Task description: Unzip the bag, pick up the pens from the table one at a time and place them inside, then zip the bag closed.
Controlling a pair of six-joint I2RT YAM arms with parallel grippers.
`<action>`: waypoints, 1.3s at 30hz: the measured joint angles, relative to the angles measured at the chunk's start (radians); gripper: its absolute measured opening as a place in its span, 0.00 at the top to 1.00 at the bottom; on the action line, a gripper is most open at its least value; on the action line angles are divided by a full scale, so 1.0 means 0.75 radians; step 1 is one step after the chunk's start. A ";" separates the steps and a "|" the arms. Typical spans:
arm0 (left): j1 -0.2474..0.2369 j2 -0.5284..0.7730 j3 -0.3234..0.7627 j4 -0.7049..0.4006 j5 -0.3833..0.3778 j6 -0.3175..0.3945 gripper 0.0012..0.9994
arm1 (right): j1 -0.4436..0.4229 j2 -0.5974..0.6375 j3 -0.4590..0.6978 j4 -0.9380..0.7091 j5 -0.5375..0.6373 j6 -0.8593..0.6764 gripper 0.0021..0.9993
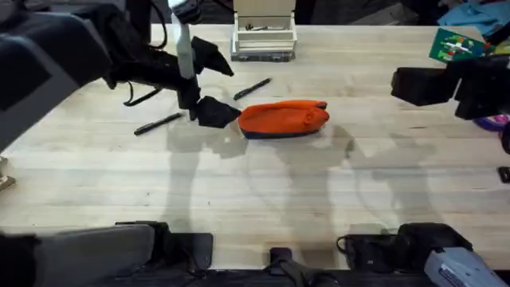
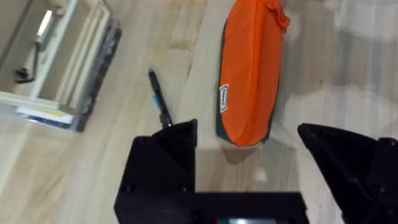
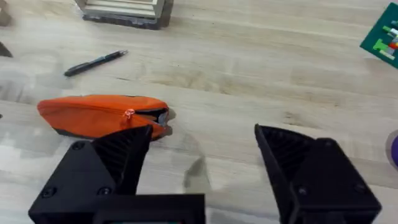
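Now we are hovering the left claw (image 2: 249, 152), gaping and empty, at the bag (image 1: 283, 118). Right claw (image 3: 202, 158), also gaping empty, is waiting; unzipping is needing a pinch on the pull (image 3: 129, 114).

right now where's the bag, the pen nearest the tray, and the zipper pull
bag (image 1: 283, 117), overhead view, middle of the orange top.
pen nearest the tray (image 1: 253, 88), overhead view, mid-barrel.
zipper pull (image 3: 129, 114), right wrist view, the small tab near the bag's end.

right claw (image 3: 202, 168) agape | bag (image 3: 99, 115) zipped | pen (image 3: 96, 63) beyond
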 joint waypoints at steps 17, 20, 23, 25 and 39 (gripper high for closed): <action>-0.068 0.297 0.000 0.086 0.068 0.008 0.01 | 0.000 0.000 0.001 0.000 0.000 -0.004 0.00; -0.098 0.325 0.000 0.127 0.074 0.009 0.01 | 0.000 0.000 0.001 0.000 0.000 -0.004 0.00; -0.107 0.329 0.000 0.142 0.078 0.008 0.01 | 0.000 0.000 0.001 0.000 0.000 -0.004 0.00; -0.109 0.329 0.000 0.151 0.080 0.008 0.01 | 0.000 0.000 0.001 0.000 0.000 -0.004 0.00; -0.109 0.329 0.000 0.158 0.082 0.008 0.01 | 0.000 0.000 0.001 0.002 0.000 -0.005 0.00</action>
